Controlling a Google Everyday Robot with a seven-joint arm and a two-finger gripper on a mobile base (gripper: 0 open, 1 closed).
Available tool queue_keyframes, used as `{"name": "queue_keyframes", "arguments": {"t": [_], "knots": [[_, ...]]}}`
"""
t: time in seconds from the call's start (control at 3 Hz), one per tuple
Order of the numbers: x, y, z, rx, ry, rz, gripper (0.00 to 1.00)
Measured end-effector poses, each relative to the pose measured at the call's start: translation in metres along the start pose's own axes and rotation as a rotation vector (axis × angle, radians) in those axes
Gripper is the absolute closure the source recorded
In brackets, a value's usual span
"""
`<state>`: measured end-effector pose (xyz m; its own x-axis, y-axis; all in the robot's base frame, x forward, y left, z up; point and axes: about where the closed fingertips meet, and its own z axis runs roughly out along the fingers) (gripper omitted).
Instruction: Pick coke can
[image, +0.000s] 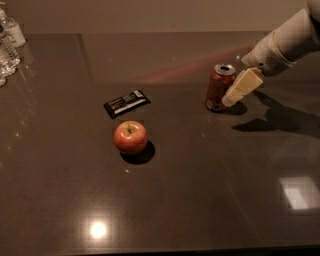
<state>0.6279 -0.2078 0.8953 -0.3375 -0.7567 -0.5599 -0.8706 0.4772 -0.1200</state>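
The coke can (218, 88) stands upright on the dark table (200, 190), right of centre, red with a silver top. My gripper (231, 98) comes in from the upper right on a white arm (287, 40). Its cream-coloured end is in front of the can's right edge, a little above the table. I cannot tell if it grips the can. A round red apple (130, 137) sits to the left of the can, nearer the front.
A black snack bar wrapper (126, 103) lies flat behind the apple. Clear water bottles (9, 42) stand at the far left edge. The table's back edge meets a wall behind the can.
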Motion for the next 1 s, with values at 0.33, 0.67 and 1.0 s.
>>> {"name": "queue_keyframes", "arguments": {"t": [0.33,0.67,1.0], "knots": [[-0.008,0.003,0.009,-0.021,-0.019,-0.003,0.00],[-0.016,0.006,0.014,-0.029,-0.035,-0.006,0.00],[-0.020,0.010,0.017,-0.034,-0.042,0.000,0.17]]}}
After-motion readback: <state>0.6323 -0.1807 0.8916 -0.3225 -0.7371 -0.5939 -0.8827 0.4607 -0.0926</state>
